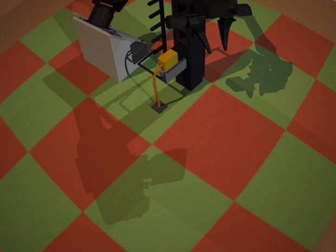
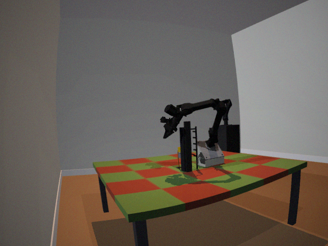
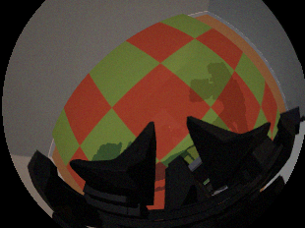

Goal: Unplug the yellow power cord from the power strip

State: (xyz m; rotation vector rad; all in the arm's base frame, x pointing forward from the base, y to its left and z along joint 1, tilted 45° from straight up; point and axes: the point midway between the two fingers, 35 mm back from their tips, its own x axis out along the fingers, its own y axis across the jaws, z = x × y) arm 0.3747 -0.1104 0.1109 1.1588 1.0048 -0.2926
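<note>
The yellow plug (image 1: 168,59) (image 2: 179,149) is at the low end of the upright black power strip (image 1: 197,64) (image 2: 187,147), against its side and just above a grey block. Whether its prongs are in a socket is hidden. The orange-yellow cord (image 1: 154,81) hangs from the plug down to a small dark plate (image 1: 159,107) on the table. My gripper (image 1: 217,50) (image 2: 164,136) (image 3: 170,123) is partly open and empty. Its fingers point down beyond the strip in the top view, higher than the plug and apart from it. In the wrist view the plug cannot be made out.
A black peg rack (image 1: 161,17) (image 2: 196,142) stands beside the strip, with a thin bar reaching low towards the plug. The grey block (image 1: 175,70) sticks out under the plug. The arm's pale wedge base (image 1: 97,49) (image 2: 214,161) stands behind the rack on the checkered table (image 2: 142,205).
</note>
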